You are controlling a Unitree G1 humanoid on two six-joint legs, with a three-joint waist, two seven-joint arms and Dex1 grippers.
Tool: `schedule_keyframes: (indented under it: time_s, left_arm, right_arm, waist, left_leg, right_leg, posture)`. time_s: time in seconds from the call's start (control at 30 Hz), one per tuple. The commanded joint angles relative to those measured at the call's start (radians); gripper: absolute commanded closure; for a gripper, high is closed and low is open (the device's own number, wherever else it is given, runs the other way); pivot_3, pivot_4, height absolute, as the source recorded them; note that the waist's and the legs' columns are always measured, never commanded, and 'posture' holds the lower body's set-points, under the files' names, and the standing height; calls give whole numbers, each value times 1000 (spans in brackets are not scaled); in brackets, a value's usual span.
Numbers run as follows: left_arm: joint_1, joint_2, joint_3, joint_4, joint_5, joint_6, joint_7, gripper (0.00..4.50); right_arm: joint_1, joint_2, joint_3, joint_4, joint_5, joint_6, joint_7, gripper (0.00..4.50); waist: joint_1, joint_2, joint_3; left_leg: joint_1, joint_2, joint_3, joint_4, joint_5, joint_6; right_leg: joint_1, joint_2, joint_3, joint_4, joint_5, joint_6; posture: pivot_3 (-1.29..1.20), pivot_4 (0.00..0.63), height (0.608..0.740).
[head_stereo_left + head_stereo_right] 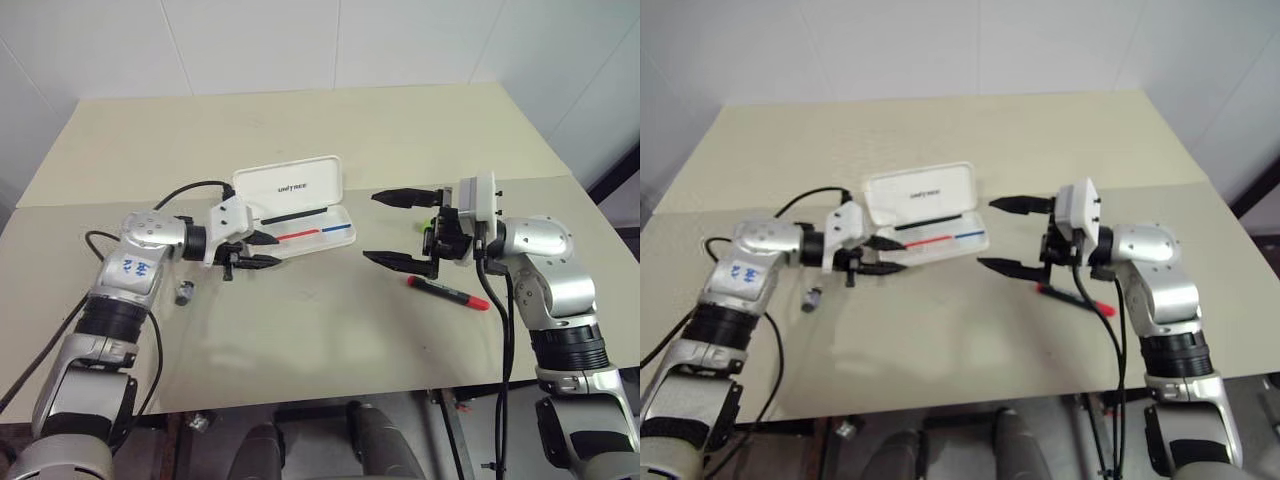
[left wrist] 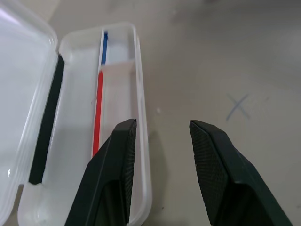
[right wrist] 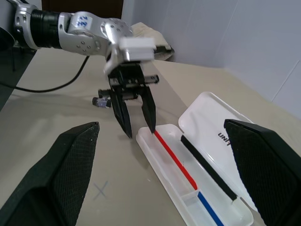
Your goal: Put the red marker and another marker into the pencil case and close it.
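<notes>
Lying open at the surface's (image 1: 330,120) centre, the white hinged plastic pencil case (image 1: 300,215) has its lid raised at 12 o'clock; it looks light and likely to skid if nudged. The left tool (image 1: 262,250) hovers partly open and empty at its 9 o'clock end. The slim black-and-red marker (image 1: 448,291), smooth and rigid, lies at 4 o'clock, best pinched mid-barrel, beneath the wide-open, empty right tool (image 1: 400,228). Open room surrounds both.
</notes>
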Motion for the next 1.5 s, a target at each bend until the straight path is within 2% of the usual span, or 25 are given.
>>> schedule_keyframes:
  time_s: [0.03, 0.5, 0.6, 0.73, 0.77, 0.87, 0.97, 1.2, 1.5]
  left_arm:
    - [-46, -12, -7, 53, 41, -29, 15, 2614]
    - [-151, -102, -90, 288, 197, -85, 55, 2614]
    - [-169, -115, -81, 316, 211, -81, 81, 3156]
    - [-179, -118, -78, 332, 219, -90, 81, 4372]
    - [-180, -118, -78, 333, 219, -93, 79, 4493]
    - [-179, -118, -78, 324, 221, -103, 72, 4493]
    - [-168, -112, -73, 261, 208, -105, 47, 4493]
    - [-27, -61, -47, -64, 138, -109, -31, 4493]
    - [169, 23, -10, -384, 70, 34, -35, 4493]
  right_arm:
    - [-16, 6, -9, -25, 15, -8, -4, 0]
    - [-24, 5, -13, -53, 19, 10, -19, 0]
    - [-18, 4, -14, -66, 22, 14, -26, 0]
    - [-12, 0, -20, -71, 21, 15, -28, 0]
    - [-12, -1, -22, -69, 20, 15, -27, 0]
    - [-13, -8, -27, -58, 18, 14, -21, 0]
    - [-12, -18, -32, -43, 15, 10, -13, 0]
    - [36, -69, -57, -58, 51, 19, 41, 0]
    - [180, -210, -155, -65, 74, 39, 75, 0]
  waist:
    - [0, 0, 0]
    - [2, -1, 0]
    - [4, -1, 0]
    - [5, -1, 0]
    - [5, -1, 0]
    - [4, -1, 0]
    - [5, -1, 0]
    - [4, -1, 1]
    - [6, -1, 1]
  left_leg:
    - [0, 0, 0, 0, 0, 0]
    - [0, 0, 0, 0, 0, 0]
    - [0, 0, 0, 0, 0, 0]
    - [0, 0, 0, 2, 0, 0]
    - [0, -1, 0, 3, 0, 0]
    - [0, -1, 0, 3, 1, 1]
    - [0, -1, 0, 3, 1, 1]
    - [-1, 0, 0, 0, 0, 0]
    - [-1, 0, 0, 2, -1, 0]
  right_leg:
    - [0, 0, 0, 0, 0, 0]
    - [0, 0, 0, 0, 0, 0]
    - [0, 0, 0, 1, 0, 0]
    - [0, 0, 0, 2, 0, 1]
    - [0, 0, 1, 3, 0, 1]
    - [0, 0, 1, 3, 1, 1]
    - [0, 0, 1, 4, 0, 1]
    - [-1, 0, 1, 5, 0, 1]
    - [-1, -1, 1, 2, -2, 1]
  posture:
    - [0, 150, 740]
    - [0, 150, 740]
    - [0, 150, 740]
    - [0, 150, 740]
    - [0, 150, 740]
    - [0, 150, 740]
    - [0, 150, 740]
    - [0, 150, 740]
    - [0, 150, 740]
